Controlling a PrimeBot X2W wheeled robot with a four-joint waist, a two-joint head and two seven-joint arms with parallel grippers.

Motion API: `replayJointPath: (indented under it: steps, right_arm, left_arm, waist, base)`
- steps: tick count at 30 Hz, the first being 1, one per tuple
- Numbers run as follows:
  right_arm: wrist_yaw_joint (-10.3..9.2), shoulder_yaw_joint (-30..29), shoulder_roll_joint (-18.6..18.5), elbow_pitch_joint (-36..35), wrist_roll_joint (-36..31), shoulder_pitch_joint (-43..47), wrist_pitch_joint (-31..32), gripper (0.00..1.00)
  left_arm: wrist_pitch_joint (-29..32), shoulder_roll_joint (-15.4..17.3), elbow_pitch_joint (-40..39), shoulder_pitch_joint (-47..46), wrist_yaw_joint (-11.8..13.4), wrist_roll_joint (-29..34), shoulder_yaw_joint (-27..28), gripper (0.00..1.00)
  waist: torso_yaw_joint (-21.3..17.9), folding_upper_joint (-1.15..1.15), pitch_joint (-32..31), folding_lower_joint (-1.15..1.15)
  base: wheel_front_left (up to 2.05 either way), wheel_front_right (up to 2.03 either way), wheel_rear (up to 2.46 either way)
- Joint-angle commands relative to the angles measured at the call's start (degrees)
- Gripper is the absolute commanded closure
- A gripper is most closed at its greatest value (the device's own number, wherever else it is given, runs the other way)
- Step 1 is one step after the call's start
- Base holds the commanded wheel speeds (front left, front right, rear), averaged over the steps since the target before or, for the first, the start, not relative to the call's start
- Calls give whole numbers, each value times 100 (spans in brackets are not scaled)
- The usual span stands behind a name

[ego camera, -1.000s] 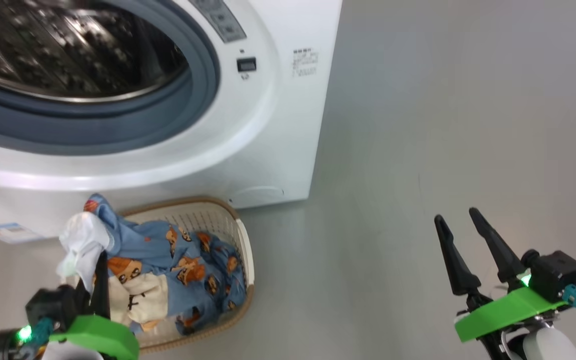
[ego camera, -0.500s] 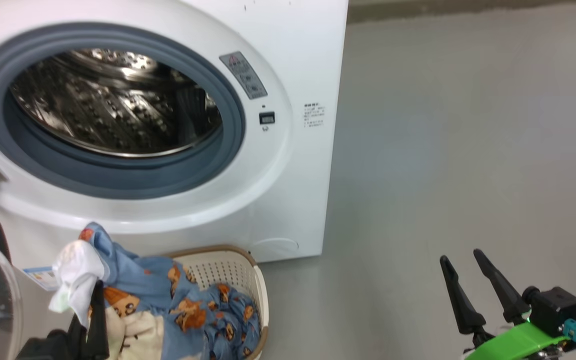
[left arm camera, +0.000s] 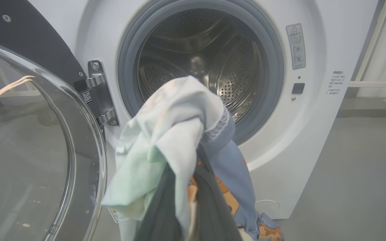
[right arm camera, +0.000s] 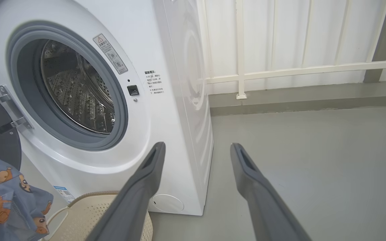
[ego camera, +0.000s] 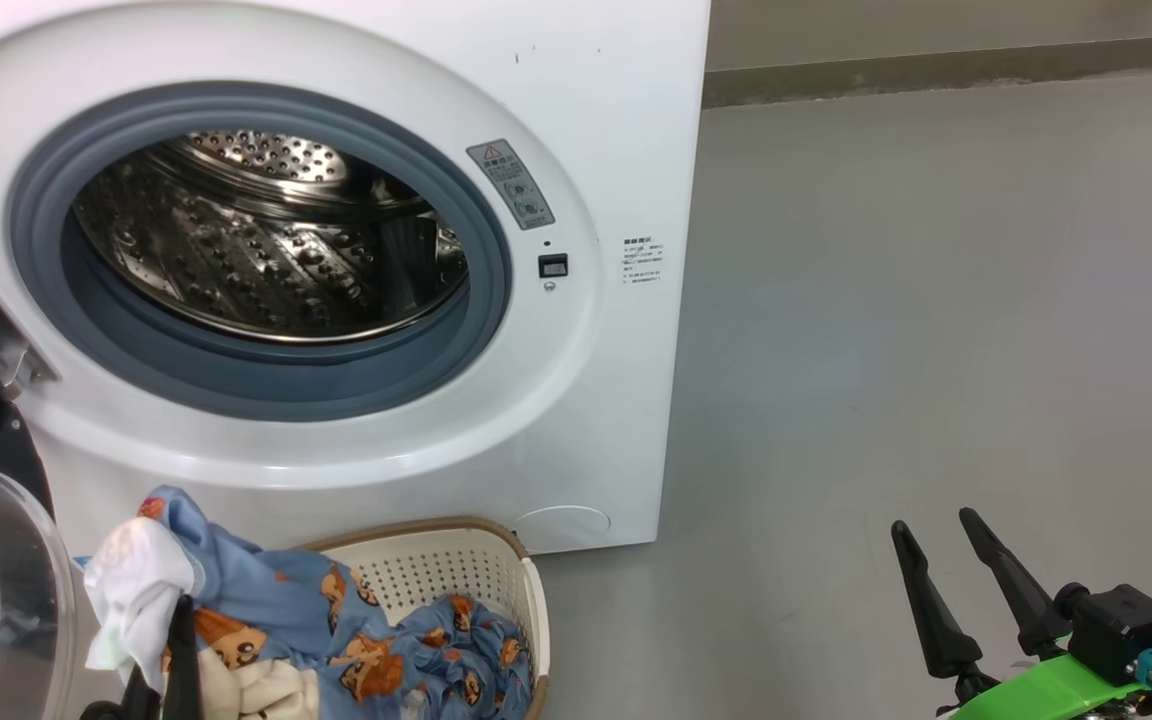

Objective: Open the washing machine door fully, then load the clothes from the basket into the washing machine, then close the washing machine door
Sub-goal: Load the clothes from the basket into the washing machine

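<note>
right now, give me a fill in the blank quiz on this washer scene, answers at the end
1. The washing machine door stands ____.
2. The left claw is ____ on the clothes.
3. Inside the washing machine, the steel drum is ____.
4. The right claw, jaws apart, holds ____.

Missing words: open; shut; empty; nothing
</note>
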Motion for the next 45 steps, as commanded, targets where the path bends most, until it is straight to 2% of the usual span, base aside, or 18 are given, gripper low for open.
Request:
replayJointPath:
  steps: [1,16,25,33,40,45]
  right_arm:
    - [9,105,-66,-156,-78,-10,-67,0]
    - [9,115,-28,-158,-94,0,-67,0]
    - [9,168,-15,-189,-70,-140,-67,0]
    - [9,239,2,-220,-101,-500,-67,0]
    - [9,342,-3,-223,-83,-839,-67,0]
    - [9,397,20,-228,-65,-1005,-67,0]
  left_arm:
    - [-76,18,-177,-115,13,56,199,100]
    - [-76,-29,-121,-111,2,88,122,100]
    - [-76,-56,-72,-452,-26,81,5,100]
    - [-77,33,413,-1827,-198,59,70,100]
    - [-77,521,1144,-3255,-492,162,133,100]
    - [-77,758,1664,-4030,-579,197,146,100]
  waist:
    - [5,0,0,1]
    - [39,0,103,1]
    - [45,0,714,1]
    - [-75,0,1409,1]
    - [-311,0,1798,1]
    - [-471,0,2055,1]
  base:
    - [0,0,0]
    - [0,0,0]
    - [0,0,0]
    - [0,0,0]
    - [0,0,0]
    - [0,0,0]
